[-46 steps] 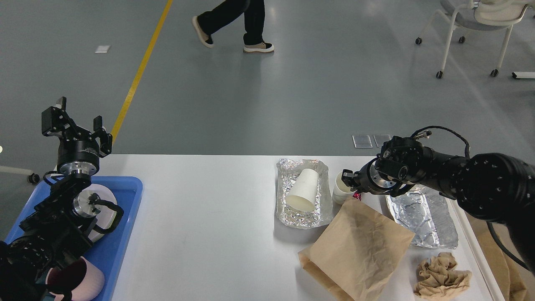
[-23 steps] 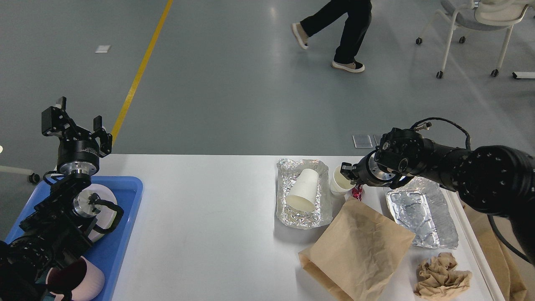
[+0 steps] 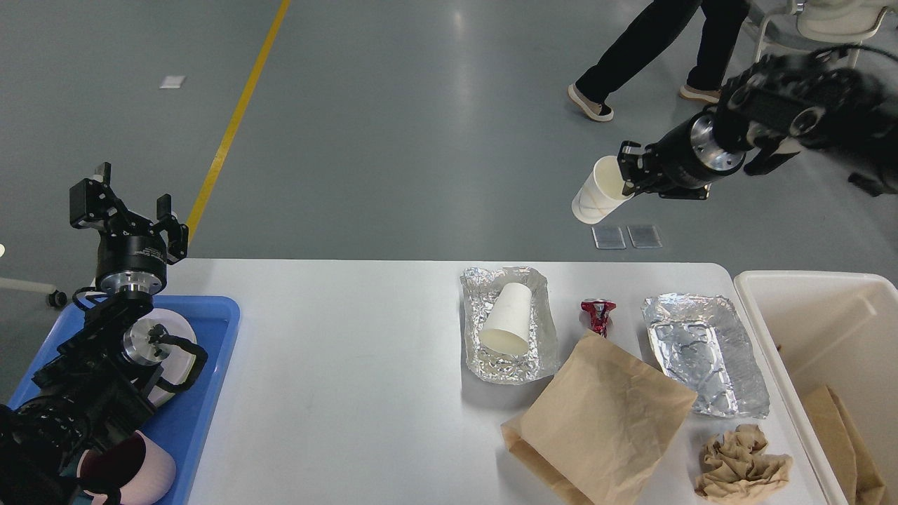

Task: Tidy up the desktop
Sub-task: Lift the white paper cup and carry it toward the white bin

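While the right gripper [image 3: 626,177] pinches a white paper cup [image 3: 596,200] aloft at two o'clock, the desktop [image 3: 351,379] below remains cluttered: another cup [image 3: 506,320] in foil [image 3: 508,365], a flattened foil tray [image 3: 705,354], brown bag [image 3: 603,421], crumpled paper [image 3: 742,463], red wrapper [image 3: 597,314]. At nine o'clock, the left gripper [image 3: 130,210] hangs spread and empty. Most tidying is left.

I see a smooth, faintly glossy white desk [image 3: 351,365]. On it, two crinkled, shiny aluminium-foil trays [image 3: 508,326] [image 3: 705,354], a matt creased brown paper bag [image 3: 603,421] and, at five o'clock, a rough crumpled tan paper wad [image 3: 742,459]. My right claw [image 3: 626,177] pinches a matt white paper cup [image 3: 598,200]. At nine o'clock, a smooth blue plastic tray [image 3: 210,351].
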### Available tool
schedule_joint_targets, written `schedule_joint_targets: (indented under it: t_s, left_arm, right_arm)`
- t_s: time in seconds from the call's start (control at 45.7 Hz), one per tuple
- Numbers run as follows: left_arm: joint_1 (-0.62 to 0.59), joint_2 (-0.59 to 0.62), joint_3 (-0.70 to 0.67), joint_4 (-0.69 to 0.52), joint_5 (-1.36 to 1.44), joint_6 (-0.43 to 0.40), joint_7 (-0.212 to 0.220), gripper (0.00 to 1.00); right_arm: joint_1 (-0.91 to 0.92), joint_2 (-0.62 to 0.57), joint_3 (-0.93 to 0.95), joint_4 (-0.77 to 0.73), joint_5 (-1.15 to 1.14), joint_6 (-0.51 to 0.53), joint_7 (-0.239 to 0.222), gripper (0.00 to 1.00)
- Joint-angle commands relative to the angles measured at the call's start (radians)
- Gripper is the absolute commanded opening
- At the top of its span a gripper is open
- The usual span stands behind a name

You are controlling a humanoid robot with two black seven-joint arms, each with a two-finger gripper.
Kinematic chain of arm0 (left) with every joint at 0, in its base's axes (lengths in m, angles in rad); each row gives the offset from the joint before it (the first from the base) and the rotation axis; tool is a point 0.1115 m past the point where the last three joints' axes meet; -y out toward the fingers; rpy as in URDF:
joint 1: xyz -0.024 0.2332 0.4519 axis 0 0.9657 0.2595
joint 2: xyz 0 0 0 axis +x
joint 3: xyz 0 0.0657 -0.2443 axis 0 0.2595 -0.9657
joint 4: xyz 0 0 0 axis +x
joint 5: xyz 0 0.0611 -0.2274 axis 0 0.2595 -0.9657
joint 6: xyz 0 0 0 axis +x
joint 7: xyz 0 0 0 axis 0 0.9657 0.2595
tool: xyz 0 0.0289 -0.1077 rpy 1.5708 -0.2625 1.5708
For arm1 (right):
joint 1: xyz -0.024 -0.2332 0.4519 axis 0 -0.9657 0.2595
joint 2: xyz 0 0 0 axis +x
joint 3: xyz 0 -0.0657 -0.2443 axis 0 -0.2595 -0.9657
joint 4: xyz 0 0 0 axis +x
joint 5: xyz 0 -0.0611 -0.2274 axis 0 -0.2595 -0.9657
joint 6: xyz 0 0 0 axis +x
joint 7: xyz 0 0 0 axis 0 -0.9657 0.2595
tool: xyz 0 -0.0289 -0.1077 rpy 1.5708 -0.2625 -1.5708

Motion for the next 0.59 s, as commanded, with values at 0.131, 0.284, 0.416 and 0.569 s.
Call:
schedule_joint_targets:
  t_s: [0.131,0.284,0.416,0.569]
  left_arm:
    - [0.000,0.000,0.000,0.000,0.000,0.000,0.000,0.97]
    - [-0.001,0.000,0.000,0.000,0.000,0.000,0.000,0.97]
    - [-0.001,0.000,0.000,0.000,0.000,0.000,0.000,0.97]
    - [0.000,0.000,0.000,0.000,0.000,0.000,0.000,0.97]
  right_arm:
    - [0.210,-0.143,0.011,0.016,0.000,0.154,0.001,0.00]
    - [0.221,-0.175,0.000,-0.001,-0.003,0.148,0.001,0.00]
    - [0.135,-0.232,-0.012,-0.089,-0.006,0.111,0.001,0.00]
    - [-0.075,-0.299,-0.012,-0.197,-0.004,0.028,0.000,0.00]
